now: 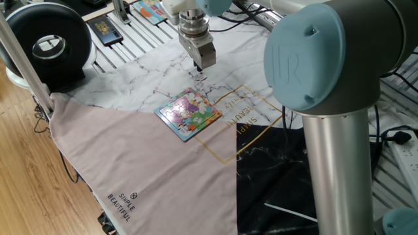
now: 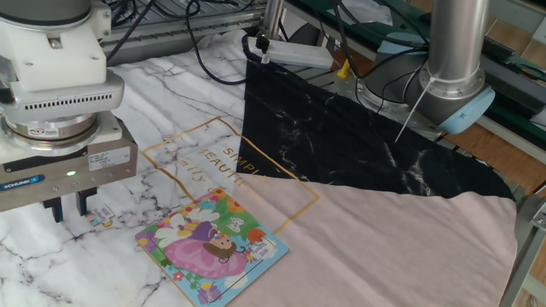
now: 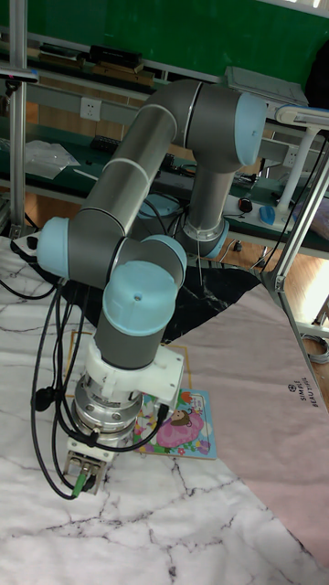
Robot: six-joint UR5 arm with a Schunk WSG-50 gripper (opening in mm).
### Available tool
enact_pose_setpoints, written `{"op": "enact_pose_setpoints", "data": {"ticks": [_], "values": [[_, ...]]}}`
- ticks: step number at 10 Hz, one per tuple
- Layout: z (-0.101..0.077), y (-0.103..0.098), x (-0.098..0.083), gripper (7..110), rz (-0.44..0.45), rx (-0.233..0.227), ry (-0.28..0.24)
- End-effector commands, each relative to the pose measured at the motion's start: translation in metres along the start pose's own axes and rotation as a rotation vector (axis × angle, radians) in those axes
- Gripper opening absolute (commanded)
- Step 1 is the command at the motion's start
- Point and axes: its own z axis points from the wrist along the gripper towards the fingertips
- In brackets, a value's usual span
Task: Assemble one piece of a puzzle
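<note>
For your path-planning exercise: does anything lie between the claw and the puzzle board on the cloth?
Something does. The claw hangs over the marbled cloth beside a small loose piece, which lies between the claw and the puzzle.

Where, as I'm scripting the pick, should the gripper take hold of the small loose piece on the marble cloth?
By two opposite edges, straight down from above: the piece lies flat on the marble cloth, so probably only its thin sides offer hold. The gripper hangs near it, jaws apart.
</note>
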Motion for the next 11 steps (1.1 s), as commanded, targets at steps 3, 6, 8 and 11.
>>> {"op": "enact_pose_setpoints", "data": {"ticks": [3, 6, 8, 11], "values": [[-0.009, 0.011, 0.008, 22, 0.037, -0.014, 0.012], [-0.027, 0.028, 0.008, 22, 0.035, -0.005, -0.038], [-0.030, 0.033, 0.008, 22, 0.018, -0.008, -0.047], [-0.025, 0.041, -0.002, 22, 0.013, 0.021, -0.073]]}}
